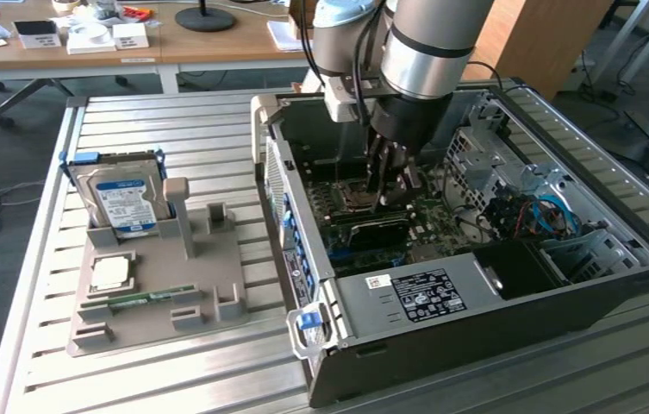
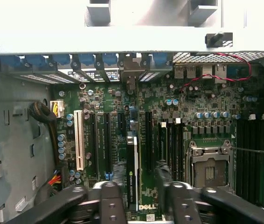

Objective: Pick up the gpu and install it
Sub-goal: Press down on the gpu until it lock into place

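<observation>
The gpu (image 2: 132, 168) stands edge-on in a slot of the motherboard (image 2: 169, 116) inside the open computer case (image 1: 301, 285). Its thin green board and dark label face the wrist camera. In the exterior view the gpu (image 1: 372, 226) is a dark card low in the case, directly under the arm. My gripper (image 2: 139, 175) is above the card's top edge, with one finger (image 2: 112, 191) toward each side. A narrow gap shows between the card and each finger, so the jaws stand part open above it. In the exterior view my gripper (image 1: 396, 194) reaches down into the case.
A grey holder (image 1: 203, 289) at the exterior view's left carries a hard drive (image 1: 123, 203), a CPU (image 1: 111, 272) and a memory stick (image 1: 140, 299). Case walls, the power supply (image 1: 416, 293), the drive cage (image 1: 583, 250) and cables close in around the arm. The CPU socket (image 2: 211, 170) lies beside the card.
</observation>
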You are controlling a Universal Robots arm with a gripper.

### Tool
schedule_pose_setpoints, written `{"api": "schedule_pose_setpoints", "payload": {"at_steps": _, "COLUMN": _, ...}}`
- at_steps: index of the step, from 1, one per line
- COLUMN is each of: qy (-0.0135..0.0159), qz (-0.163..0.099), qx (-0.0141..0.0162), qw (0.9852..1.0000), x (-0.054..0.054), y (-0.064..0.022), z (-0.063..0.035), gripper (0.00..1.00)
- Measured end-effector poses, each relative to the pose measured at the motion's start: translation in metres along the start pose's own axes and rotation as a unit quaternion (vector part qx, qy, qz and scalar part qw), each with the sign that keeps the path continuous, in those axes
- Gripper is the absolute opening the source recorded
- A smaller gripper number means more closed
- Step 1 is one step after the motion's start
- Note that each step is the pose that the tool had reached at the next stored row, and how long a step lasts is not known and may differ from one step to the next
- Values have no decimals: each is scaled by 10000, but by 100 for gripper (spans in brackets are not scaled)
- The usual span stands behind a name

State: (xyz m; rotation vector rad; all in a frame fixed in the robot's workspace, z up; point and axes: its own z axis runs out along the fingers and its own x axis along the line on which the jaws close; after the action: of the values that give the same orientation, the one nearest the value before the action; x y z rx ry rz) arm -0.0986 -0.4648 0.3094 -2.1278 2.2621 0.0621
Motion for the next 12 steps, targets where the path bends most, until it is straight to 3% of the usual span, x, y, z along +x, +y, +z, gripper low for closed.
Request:
{"api": "schedule_pose_setpoints", "payload": {"at_steps": 1, "qy": 0, "qz": 0, "qx": 0, "qw": 10000, "x": 0, "y": 0, "z": 0, "gripper": 38}}
{"api": "schedule_pose_setpoints", "payload": {"at_steps": 3, "qy": 0, "qz": 0, "qx": 0, "qw": 10000, "x": 0, "y": 0, "z": 0, "gripper": 26}}
{"api": "schedule_pose_setpoints", "payload": {"at_steps": 5, "qy": 0, "qz": 0, "qx": 0, "qw": 10000, "x": 0, "y": 0, "z": 0, "gripper": 26}}
{"api": "schedule_pose_setpoints", "payload": {"at_steps": 8, "qy": 0, "qz": 0, "qx": 0, "qw": 10000, "x": 0, "y": 0, "z": 0, "gripper": 11}}
{"api": "schedule_pose_setpoints", "payload": {"at_steps": 12, "qy": 0, "qz": 0, "qx": 0, "qw": 10000, "x": 0, "y": 0, "z": 0, "gripper": 11}}
